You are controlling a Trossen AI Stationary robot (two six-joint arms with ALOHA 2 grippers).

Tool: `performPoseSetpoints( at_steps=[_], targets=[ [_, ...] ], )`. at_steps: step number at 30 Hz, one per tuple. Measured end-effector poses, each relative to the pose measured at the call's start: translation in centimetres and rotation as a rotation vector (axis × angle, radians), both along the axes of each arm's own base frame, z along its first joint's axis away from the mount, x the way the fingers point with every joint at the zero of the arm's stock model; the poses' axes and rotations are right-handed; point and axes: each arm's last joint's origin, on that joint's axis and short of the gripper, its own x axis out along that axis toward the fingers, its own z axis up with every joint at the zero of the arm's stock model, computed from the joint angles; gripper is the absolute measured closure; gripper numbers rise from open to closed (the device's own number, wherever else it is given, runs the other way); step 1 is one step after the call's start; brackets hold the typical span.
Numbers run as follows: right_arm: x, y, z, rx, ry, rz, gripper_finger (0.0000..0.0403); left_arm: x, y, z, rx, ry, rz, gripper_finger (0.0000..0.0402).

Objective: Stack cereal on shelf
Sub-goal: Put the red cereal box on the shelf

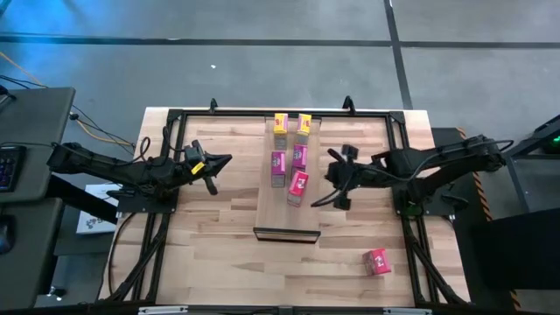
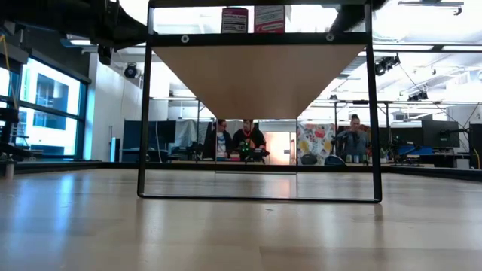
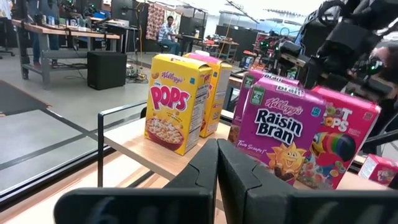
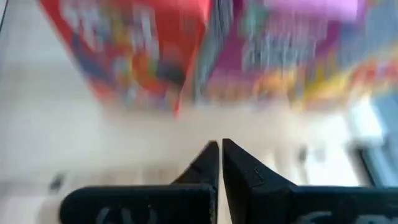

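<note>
You have five boxes (image 1: 290, 153) on the shelf (image 1: 286, 219); one red box (image 1: 377, 261) waits near the table's front right corner. Both grippers, left (image 1: 223, 161) and right (image 1: 332, 179), have fingers pressed together, empty.

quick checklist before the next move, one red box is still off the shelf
1. Five boxes on the shelf: ok, two yellow, two pink, one red box.
2. Last red box on the table near the right arm: not ok, not yet shelved.
3. Right pincer empty: ok, fingers shut on nothing, beside the shelf.
4. Left pincer clear: ok, shut, left of the shelf.
5. Room left on the shelf's near end: ok.
</note>
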Motion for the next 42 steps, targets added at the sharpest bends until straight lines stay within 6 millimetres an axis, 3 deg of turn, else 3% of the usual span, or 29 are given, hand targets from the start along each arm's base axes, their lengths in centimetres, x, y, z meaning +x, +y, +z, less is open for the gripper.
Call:
performPoseSetpoints(
  at_steps=[7,13,19,27,31,36,42],
  targets=[
    [-4.0,2.4,-0.9,0.367,0.220,-0.116,0.0403,0.0,0.0,-0.2,-0.006,0.015,-0.001,0.0402],
    [-6.0,6.1,-2.1,0.475,0.270,-0.182,0.0403,0.0,0.0,-0.2,-0.021,0.011,-0.001,0.0401],
    [-7.3,8.1,-2.1,0.531,0.238,-0.269,0.0403,0.0,0.0,-0.2,-0.021,0.010,-0.001,0.0401],
    [-7.0,7.9,-2.0,0.517,0.188,-0.300,0.0403,0.0,0.0,-0.2,-0.022,0.009,-0.001,0.0401],
    [-6.6,7.3,-2.0,0.524,0.127,-0.405,0.0400,0.0,0.0,-0.2,-0.022,0.009,-0.001,0.0402],
    [-7.2,6.7,-2.3,0.596,0.204,-0.581,0.0349,0.0,0.0,-0.2,-0.022,0.009,-0.001,0.0402],
    [-8.0,6.4,-2.6,0.615,0.289,-0.706,0.0227,0.0,0.0,-0.2,-0.038,0.001,-0.001,0.0402]
  ],
)
